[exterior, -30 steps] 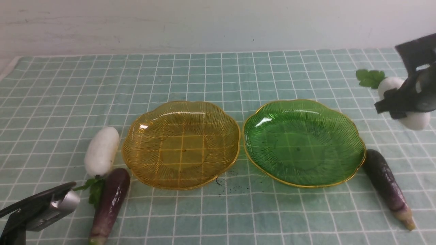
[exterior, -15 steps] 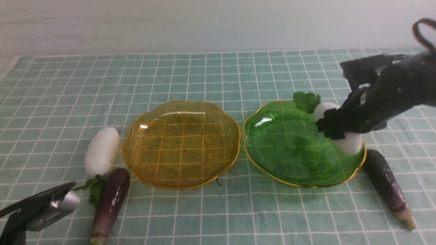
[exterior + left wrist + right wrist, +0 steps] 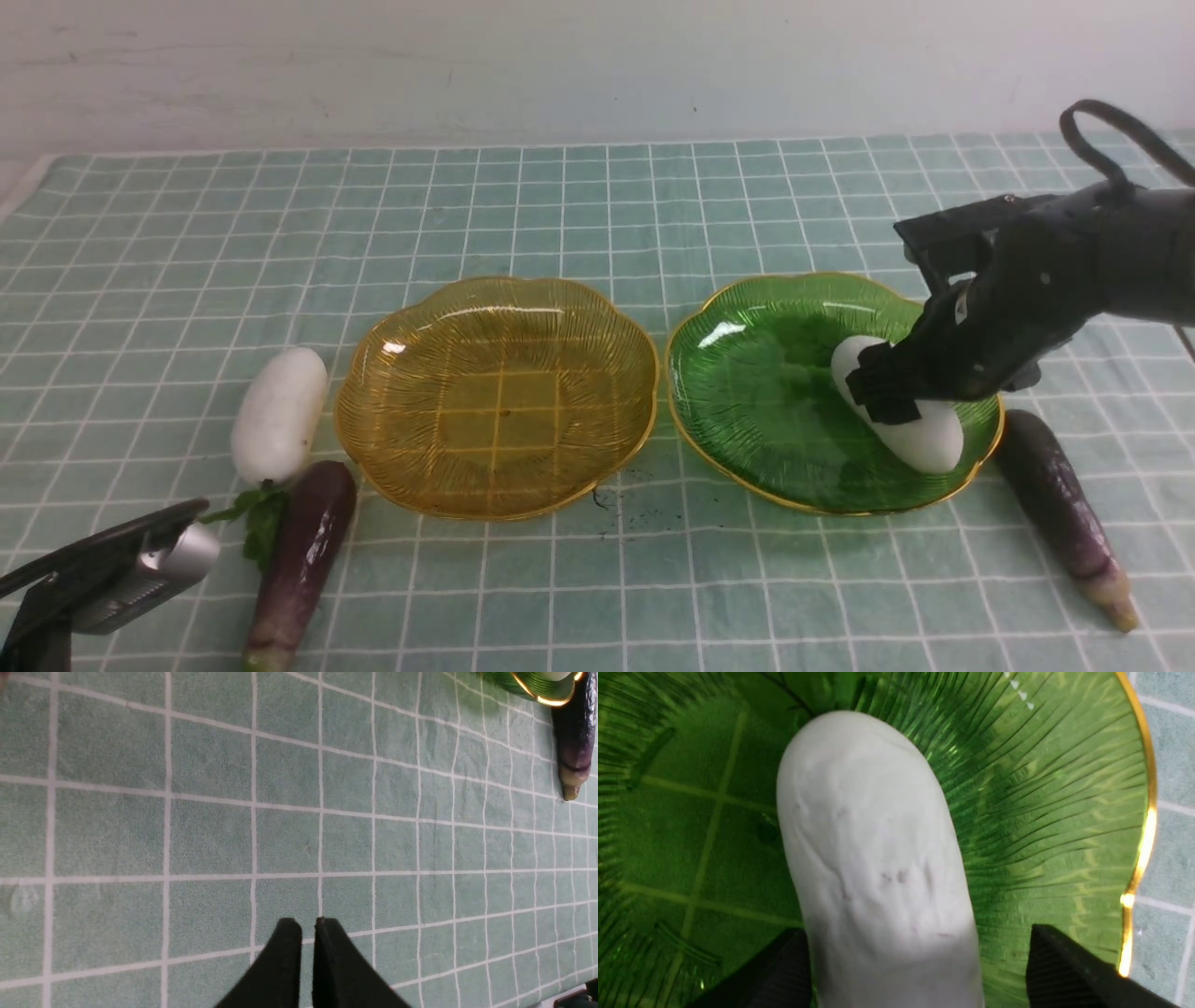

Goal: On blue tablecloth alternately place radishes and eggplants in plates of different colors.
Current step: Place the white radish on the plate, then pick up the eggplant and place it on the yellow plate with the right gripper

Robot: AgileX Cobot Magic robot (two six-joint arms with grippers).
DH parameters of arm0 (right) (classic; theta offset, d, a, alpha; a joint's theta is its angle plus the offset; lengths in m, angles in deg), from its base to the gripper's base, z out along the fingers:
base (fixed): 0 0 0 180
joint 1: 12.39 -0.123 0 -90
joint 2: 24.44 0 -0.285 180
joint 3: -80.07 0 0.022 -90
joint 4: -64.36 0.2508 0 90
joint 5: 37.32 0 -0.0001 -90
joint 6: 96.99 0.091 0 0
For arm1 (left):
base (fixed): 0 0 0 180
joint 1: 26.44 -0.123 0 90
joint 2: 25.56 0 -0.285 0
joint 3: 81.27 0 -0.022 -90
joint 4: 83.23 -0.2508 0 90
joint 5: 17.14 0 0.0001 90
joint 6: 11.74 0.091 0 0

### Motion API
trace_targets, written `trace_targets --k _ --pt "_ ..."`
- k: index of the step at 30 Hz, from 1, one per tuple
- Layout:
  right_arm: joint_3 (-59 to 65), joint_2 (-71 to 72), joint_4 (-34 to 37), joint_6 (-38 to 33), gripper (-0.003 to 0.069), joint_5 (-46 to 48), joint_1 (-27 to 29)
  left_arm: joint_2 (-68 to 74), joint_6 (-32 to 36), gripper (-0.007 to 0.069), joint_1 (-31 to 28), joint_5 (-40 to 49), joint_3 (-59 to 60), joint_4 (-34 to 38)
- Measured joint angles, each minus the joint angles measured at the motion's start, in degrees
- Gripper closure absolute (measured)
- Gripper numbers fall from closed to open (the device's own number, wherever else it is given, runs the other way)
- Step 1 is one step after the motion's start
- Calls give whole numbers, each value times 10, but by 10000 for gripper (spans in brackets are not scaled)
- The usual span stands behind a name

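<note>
Blue tablecloth (image 3: pixel 597 205): covered the whole desk under both grippers, with thin white grid lines and slight wrinkles.
Green plate (image 3: pixel 738 373): lay directly beneath the right gripper, its gold rim touching or almost touching the amber plate's rim.
Amber plate (image 3: pixel 495 401): sat to the left of the right gripper, between the 2 grippers, with nothing on it.
Right gripper (image 3: pixel 892 392): hung low over the green plate's right half with its jaws spread wide. The 2 fingers straddled a radish; 1 finger was at the radish's side and the other stood apart from it, with green plate showing in the gap.
Left gripper (image 3: pixel 308 926): hovered over bare cloth at the near left corner, its jaws drawn together to a thin slit and holding nothing.
Right eggplant (image 3: pixel 1060 504): lay on the cloth just outside the green plate's rim, near the right gripper on the robot's side.
Left eggplant (image 3: pixel 303 551): lay just beside the left gripper, to its right.
Plated radish (image 3: pixel 910 425): rested inside the green plate between the right gripper's fingers.
Left radish (image 3: pixel 278 415): lay ahead of the left gripper, beside the amber plate, its green sprig (image 3: pixel 257 523) touching the left eggplant.
</note>
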Motion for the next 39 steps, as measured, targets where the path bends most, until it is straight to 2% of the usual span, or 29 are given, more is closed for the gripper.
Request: trace_targets --k 4,9,14,15,16,20,22,24,30,36,38,39 --pt "0 20 -17 -1 93 27 0 0 0 597 0 0 0 0" --pt "-2 53 -58 -2 150 86 0 0 0 597 0 0 0 0" --pt "-40 93 -117 -3 327 252 0 0 0 597 0 0 0 -1" --pt "-41 94 -117 -3 335 258 0 0 0 597 0 0 0 -1" --pt "-42 101 -118 -3 398 293 0 0 0 597 0 0 0 -9" --pt "-25 116 -70 -5 576 319 0 0 1 592 0 5 0 -34" --pt "-8 117 -38 -14 631 319 0 0 1 591 0 9 0 -47" --pt "15 116 -22 -24 656 318 0 0 1 591 0 11 0 -53" --pt "71 116 -24 -25 641 272 13 0 0 591 0 15 0 -55" --pt "109 116 -24 -21 493 192 47 0 -1 591 0 15 0 -56" --pt "120 116 -20 -21 425 168 51 0 -1 591 0 15 0 -56" --pt "128 112 -19 -20 358 149 51 0 -1 591 0 15 0 -56"
